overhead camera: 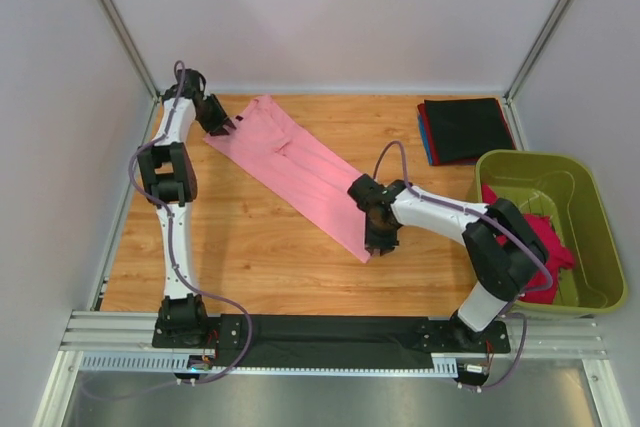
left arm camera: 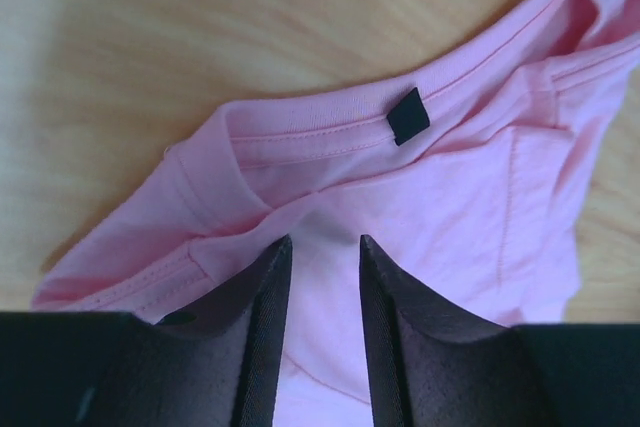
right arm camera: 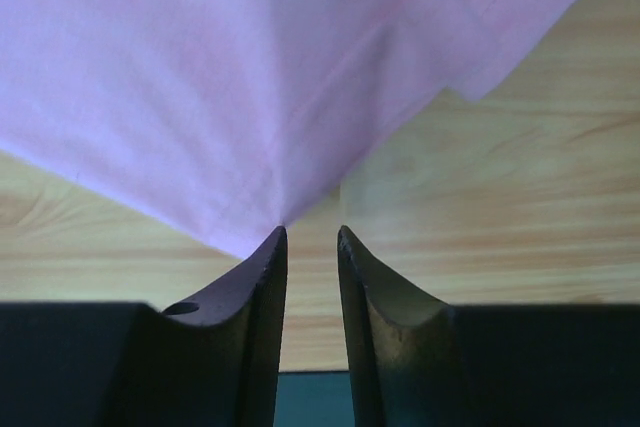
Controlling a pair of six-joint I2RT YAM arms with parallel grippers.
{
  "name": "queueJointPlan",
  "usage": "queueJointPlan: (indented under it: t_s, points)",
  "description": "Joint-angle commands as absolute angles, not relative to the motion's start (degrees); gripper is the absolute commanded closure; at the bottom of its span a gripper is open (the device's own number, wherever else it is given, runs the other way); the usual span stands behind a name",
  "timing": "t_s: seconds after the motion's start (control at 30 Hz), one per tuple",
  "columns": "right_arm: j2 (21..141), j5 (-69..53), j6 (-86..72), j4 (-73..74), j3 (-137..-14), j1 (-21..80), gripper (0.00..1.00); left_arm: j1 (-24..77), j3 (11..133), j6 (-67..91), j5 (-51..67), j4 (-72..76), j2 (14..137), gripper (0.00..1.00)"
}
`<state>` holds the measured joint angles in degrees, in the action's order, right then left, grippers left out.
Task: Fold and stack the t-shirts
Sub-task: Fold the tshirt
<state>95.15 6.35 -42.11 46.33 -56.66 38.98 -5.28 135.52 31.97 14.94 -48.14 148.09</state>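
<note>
A light pink t-shirt [overhead camera: 300, 167] lies folded into a long strip, running diagonally from the back left to the table's middle. My left gripper [overhead camera: 225, 129] is at its collar end. In the left wrist view my left gripper [left arm camera: 325, 242] is open with its jaws apart over the cloth [left arm camera: 450, 197] below the collar's black tag [left arm camera: 408, 115]. My right gripper [overhead camera: 381, 244] is at the hem end. In the right wrist view my right gripper [right arm camera: 312, 232] is open, with bare wood between the jaws and the shirt's corner [right arm camera: 200, 67] touching the left fingertip. A magenta-red shirt [overhead camera: 545, 242] lies crumpled in the tub.
A stack of folded shirts [overhead camera: 465, 127], black on top with red and blue edges showing, sits at the back right. The olive-green tub [overhead camera: 600, 237] stands at the right edge. White walls enclose the wooden table [overhead camera: 250, 247].
</note>
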Motion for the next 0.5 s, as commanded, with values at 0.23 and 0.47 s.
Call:
queueJointPlan:
  t_s: [0.23,0.47]
  points:
    - [90.62,7.99,-46.5,59.58,-71.27,46.23,0.68,-7.38,129.39,36.74,29.88,-33.57,135.72,0.45]
    - [89.56,7.92,-33.23,54.86,-71.8,35.44,0.67,-3.62,112.0,35.34,26.02,-41.21,121.92,0.45]
